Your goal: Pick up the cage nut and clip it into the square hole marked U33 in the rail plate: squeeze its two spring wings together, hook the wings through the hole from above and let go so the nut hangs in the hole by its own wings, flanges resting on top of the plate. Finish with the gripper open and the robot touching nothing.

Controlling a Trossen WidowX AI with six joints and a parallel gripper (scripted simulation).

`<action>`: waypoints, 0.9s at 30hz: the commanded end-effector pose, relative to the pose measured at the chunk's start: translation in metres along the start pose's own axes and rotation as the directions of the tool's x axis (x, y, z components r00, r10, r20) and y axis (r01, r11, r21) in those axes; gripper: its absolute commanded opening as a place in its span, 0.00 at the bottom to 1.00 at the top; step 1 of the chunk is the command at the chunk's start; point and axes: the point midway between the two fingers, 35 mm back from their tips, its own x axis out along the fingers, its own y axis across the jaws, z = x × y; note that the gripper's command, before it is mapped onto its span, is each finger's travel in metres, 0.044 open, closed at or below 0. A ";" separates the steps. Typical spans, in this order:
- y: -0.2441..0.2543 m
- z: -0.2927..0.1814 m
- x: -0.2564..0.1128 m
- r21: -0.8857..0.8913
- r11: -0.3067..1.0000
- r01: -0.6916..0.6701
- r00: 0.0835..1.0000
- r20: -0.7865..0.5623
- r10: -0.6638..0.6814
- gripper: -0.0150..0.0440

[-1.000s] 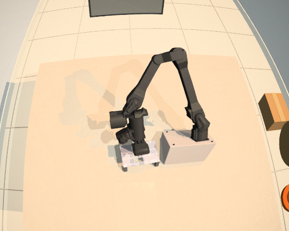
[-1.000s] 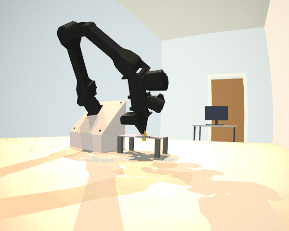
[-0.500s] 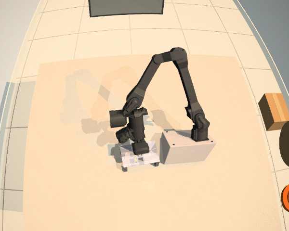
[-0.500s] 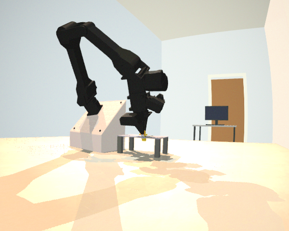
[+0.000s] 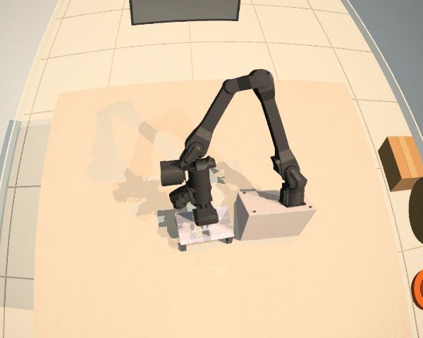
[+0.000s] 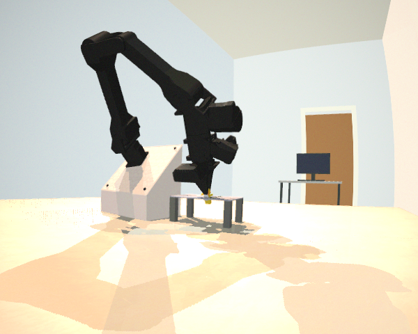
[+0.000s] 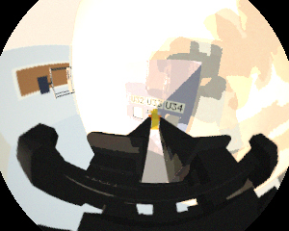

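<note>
Exterior — nut (image 6: 207, 201) (image 7: 155, 119) extends below plate (image 5: 223, 232) (image 6: 187, 196) (image 7: 173, 74) edge;

Claw (image 6: 206, 192) (image 7: 155, 117) & arm (image 5: 218, 113) (image 6: 110, 93) all blk; nut (image 6: 207, 197) (image 7: 155, 119) yellow w/ a bit of orange; rail plate (image 5: 223, 232) (image 6: 187, 196) (image 7: 175, 79) pale lilac-grey w/ dk lettering on off-white labels, legs (image 5: 182, 247) (image 6: 227, 213) dk grey. Arm's base block (image 5: 273, 225) (image 6: 125, 202) pinkish-grey w/ blk dots, bench (image 5: 218, 298) (image 6: 220, 287) peachy-cream w/ patchy tan shadows. Floor (image 5: 156, 61) cream w/ thin dk grid lines, box (image 5: 401, 163) tan-orange w/ a lighter stripe, round thing (image 5: 416, 289) bright orange w/ brownish-red centre, door (image 6: 329, 143) brown w/ off-wht frame.
</note>
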 end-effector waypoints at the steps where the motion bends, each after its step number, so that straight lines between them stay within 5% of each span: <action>1: 0.000 0.000 -0.001 -0.005 1.000 -0.011 1.000 0.001 0.011 0.30; 27: -0.002 0.000 -0.001 -0.005 0.999 -0.033 0.999 0.000 0.033 0.30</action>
